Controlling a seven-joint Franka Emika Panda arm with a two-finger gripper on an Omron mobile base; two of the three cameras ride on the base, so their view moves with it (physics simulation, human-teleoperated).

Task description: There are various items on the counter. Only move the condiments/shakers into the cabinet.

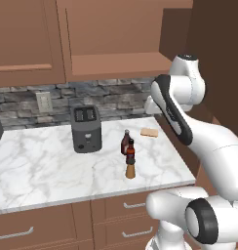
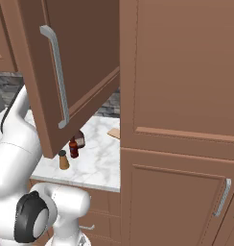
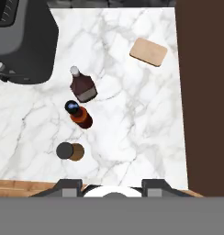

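The three condiments stand in a short line near the front right of the marble desk: the tan shaker nearest the front edge, the red-labelled bottle just behind it, and the pale-capped bottle behind that. All are upright, close together, none yet in the cabinet. The pincer hangs high above the desk's front edge, holding nothing; only its two tips peek in at the bottom of the hand view, set wide apart.

The shaker looks the sensible first pick, taken from the front side so the fingers do not knock the bottle behind.

The toaster sits well to the left and the flat slab far back right, both clear. To the right a tall wooden panel borders the desk, and the open cabinet door juts out overhead, so the lift probably wants to rise to the left of that door.
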